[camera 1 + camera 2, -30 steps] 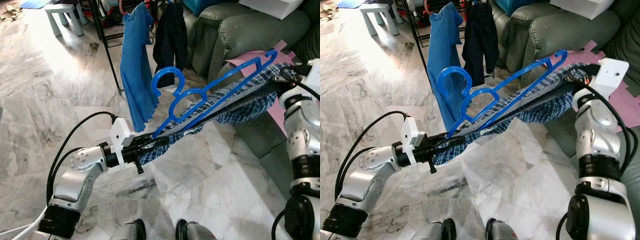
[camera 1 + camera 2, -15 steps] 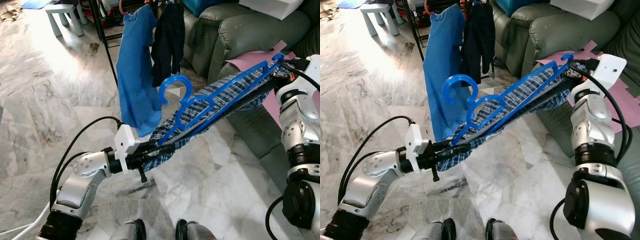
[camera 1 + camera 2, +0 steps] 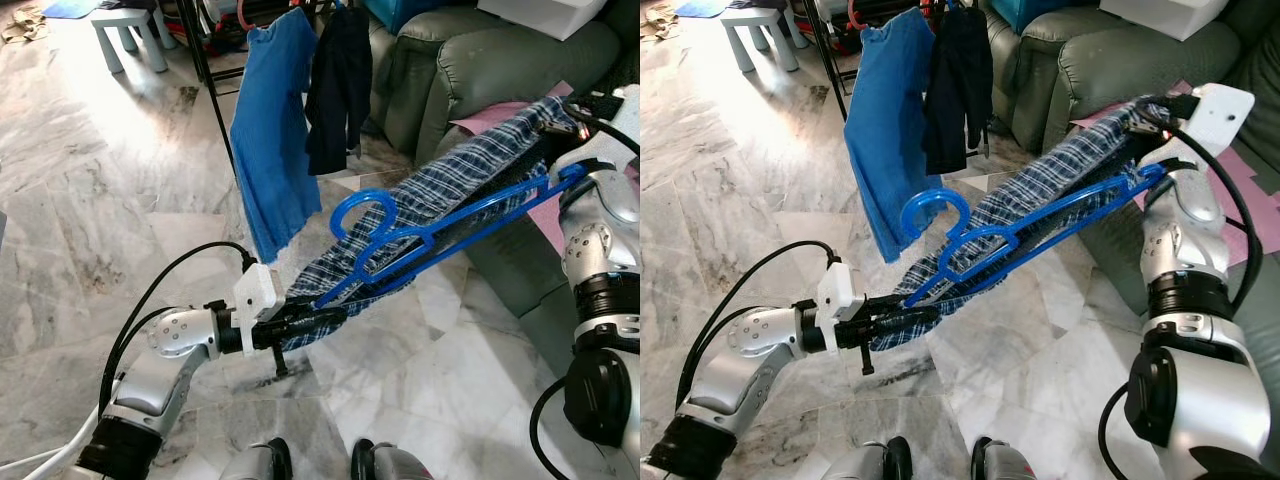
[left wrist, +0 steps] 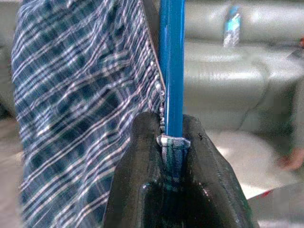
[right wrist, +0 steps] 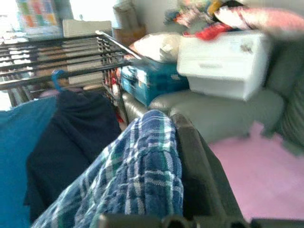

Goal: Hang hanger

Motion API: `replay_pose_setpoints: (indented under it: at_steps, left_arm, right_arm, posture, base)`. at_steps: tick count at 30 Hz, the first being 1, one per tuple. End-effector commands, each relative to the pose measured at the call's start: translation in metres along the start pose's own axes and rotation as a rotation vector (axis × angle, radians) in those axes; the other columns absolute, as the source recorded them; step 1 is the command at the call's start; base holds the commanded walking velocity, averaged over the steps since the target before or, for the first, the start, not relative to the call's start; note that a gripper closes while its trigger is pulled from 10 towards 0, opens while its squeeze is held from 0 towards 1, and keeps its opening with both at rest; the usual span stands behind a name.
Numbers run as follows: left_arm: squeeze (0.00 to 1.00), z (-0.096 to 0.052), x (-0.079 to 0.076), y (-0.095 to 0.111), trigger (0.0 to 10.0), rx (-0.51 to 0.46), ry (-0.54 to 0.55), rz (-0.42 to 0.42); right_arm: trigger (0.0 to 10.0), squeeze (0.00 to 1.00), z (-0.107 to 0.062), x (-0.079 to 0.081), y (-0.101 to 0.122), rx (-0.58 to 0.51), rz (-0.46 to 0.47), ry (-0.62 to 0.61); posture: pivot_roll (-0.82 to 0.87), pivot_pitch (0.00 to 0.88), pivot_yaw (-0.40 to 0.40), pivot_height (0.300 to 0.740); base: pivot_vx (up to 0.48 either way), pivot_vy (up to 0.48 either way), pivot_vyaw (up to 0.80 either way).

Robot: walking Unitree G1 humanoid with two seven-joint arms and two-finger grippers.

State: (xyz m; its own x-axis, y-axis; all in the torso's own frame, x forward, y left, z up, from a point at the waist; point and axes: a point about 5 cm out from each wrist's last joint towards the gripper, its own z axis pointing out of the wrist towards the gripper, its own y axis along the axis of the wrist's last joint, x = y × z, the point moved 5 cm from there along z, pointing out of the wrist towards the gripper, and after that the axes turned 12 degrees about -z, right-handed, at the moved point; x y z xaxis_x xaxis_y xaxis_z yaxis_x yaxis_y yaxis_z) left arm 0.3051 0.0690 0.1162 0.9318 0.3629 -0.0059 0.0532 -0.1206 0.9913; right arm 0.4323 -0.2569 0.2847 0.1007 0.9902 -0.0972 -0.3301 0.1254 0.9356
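A blue plastic hanger (image 3: 420,243) lies tilted in the air, low end at near left, high end at far right, hook curling up at mid-span. A blue plaid garment (image 3: 440,190) drapes along and over it, stretched lengthwise.

Hidden and cut off
The plaid cloth (image 3: 1040,195) covers the right gripper's tips; the drying rack (image 3: 215,80) and white box (image 3: 545,12) run past the top edge.

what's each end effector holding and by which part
Left end effector: one end of the plaid garment and blue hanger. Right end effector: the garment's other end.
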Motion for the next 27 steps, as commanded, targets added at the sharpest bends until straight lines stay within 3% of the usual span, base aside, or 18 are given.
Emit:
replay_pose_setpoints:
  at_steps: [1,3,6,8,17,19,23,27]
  left_arm:
    - [0.0,-0.007,0.004,-0.029,0.0,0.119,0.046,-0.007]
    - [0.0,-0.008,0.018,-0.035,0.0,0.149,0.137,-0.01]
    - [0.0,-0.008,0.039,-0.023,0.0,0.051,0.274,-0.026]
    - [0.0,-0.011,0.05,-0.022,0.0,0.041,0.341,-0.03]
    - [0.0,-0.017,0.068,-0.024,0.0,0.02,0.462,-0.049]
    - [0.0,-0.022,0.075,-0.024,0.0,0.024,0.508,-0.021]
    - [0.0,-0.029,0.079,-0.02,0.0,-0.01,0.527,-0.021]
    - [0.0,-0.04,0.075,-0.012,0.0,-0.068,0.476,-0.017]
  right_arm:
    - [0.0,0.0,-0.001,-0.008,0.021,-0.074,-0.032,-0.011]
    - [0.0,0.0,-0.004,-0.005,0.021,-0.08,-0.035,0.012]
    - [0.0,0.0,-0.014,0.004,0.018,-0.079,-0.082,0.083]
    - [0.0,0.0,-0.021,0.004,0.013,-0.065,-0.092,0.097]
    - [0.0,0.0,-0.029,0.0,0.008,-0.04,-0.097,0.087]
    - [0.0,0.0,-0.03,0.003,0.009,-0.039,-0.098,0.093]
    - [0.0,0.0,-0.034,0.001,0.003,-0.02,-0.113,0.097]
    - [0.0,0.0,-0.04,-0.01,-0.005,0.015,-0.136,0.073]
  posture:
    - [-0.06,0.203,-0.015,0.74]
    - [-0.06,0.203,-0.015,0.74]
    - [-0.06,0.203,-0.016,0.74]
    - [-0.07,0.202,-0.015,0.74]
    - [-0.07,0.198,-0.01,0.74]
    - [-0.07,0.197,-0.009,0.74]
    - [-0.07,0.194,-0.01,0.74]
    - [-0.07,0.195,-0.015,0.74]
  base:
    - [0.0,0.0,0.0]
    - [0.0,0.0,0.0]
    - [0.0,0.0,0.0]
    - [0.0,0.0,0.0]
    - [0.0,0.0,0.0]
    - [0.0,0.0,0.0]
    - [0.0,0.0,0.0]
    - [0.0,0.0,0.0]
